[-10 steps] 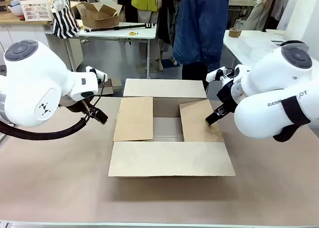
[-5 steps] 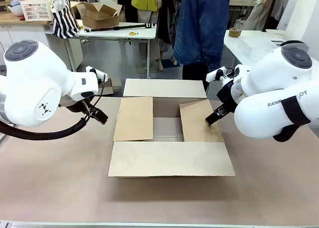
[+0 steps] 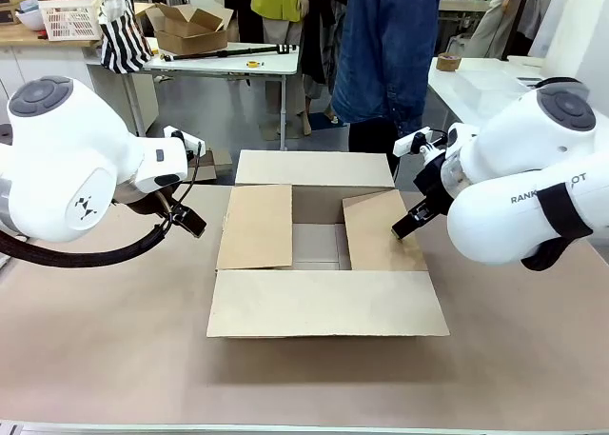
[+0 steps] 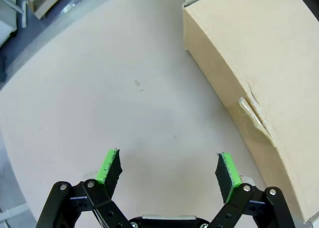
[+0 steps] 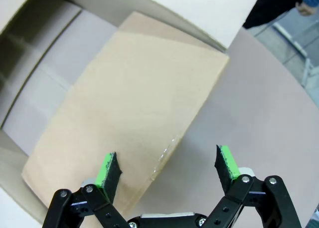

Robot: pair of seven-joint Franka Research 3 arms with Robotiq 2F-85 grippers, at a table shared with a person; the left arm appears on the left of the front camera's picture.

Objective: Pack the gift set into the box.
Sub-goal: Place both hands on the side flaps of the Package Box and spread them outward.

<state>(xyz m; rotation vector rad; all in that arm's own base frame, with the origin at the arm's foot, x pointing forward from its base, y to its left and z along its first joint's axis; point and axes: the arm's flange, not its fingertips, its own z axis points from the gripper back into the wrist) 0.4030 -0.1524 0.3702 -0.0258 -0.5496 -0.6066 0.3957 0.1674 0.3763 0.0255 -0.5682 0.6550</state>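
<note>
You have the box point(image 3: 328, 249) mid-table with its flaps spread, its inside seemingly bare; your left gripper point(image 4: 169, 170) beside it and right gripper point(image 5: 168, 170) over a flap both gape, holding nothing

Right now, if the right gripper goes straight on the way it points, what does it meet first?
Most likely the box's side flap, which fills the view ahead of the open fingers; depth is uncertain.
</note>
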